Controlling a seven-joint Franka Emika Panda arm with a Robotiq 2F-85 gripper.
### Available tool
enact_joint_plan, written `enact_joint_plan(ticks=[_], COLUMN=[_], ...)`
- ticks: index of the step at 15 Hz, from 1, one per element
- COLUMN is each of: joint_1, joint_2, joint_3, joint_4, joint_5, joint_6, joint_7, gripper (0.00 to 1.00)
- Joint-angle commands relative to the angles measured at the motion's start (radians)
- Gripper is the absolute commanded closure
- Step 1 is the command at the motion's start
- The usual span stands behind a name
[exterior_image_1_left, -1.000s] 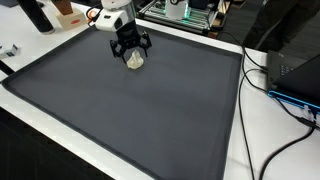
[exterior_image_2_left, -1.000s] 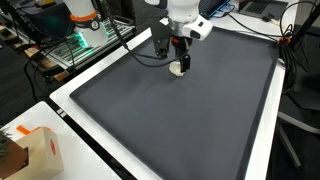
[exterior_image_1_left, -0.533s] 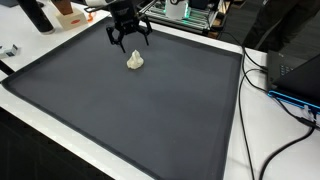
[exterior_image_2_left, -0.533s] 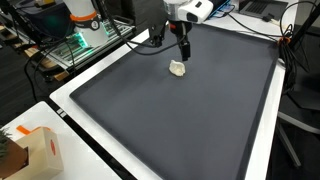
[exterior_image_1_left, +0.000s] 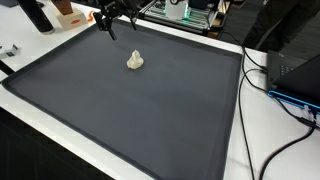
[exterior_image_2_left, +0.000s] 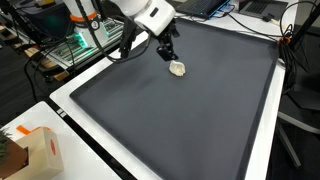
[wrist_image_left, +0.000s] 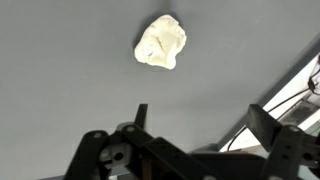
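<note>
Open gripper (exterior_image_1_left: 118, 20) hangs over a small white lump (exterior_image_1_left: 135, 61) on the dark mat (exterior_image_1_left: 130, 125).

The gripper is up in the air with its jaws spread wide — nothing is in them. The white lump lies alone on the mat, near the far edge, apart from the gripper and a little below it. In the wrist view it looks crumpled, maybe paper or cloth — hard to tell. A cardboard box (exterior_image_2_left: 35, 150) sits off the mat, and the white table (exterior_image_1_left: 252, 100) shows around the mat's edge.

matt dark mat (exterior_image_1_left: 130, 110), crumpled papery wad (exterior_image_1_left: 135, 61)
</note>
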Motion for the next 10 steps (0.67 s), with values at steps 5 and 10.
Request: enact_joint_plan(ticks=[5,10], joint_1=[-0.016,-0.011], joint_2=[0.038,0.102], joint_3=[-0.145,-0.19], joint_4=[-0.073,-0.077], joint_5=[0.365,0.466], joint_6=[-0.135,-0.168], joint_7=[-0.075,-0.026], gripper=[0.0,0.0])
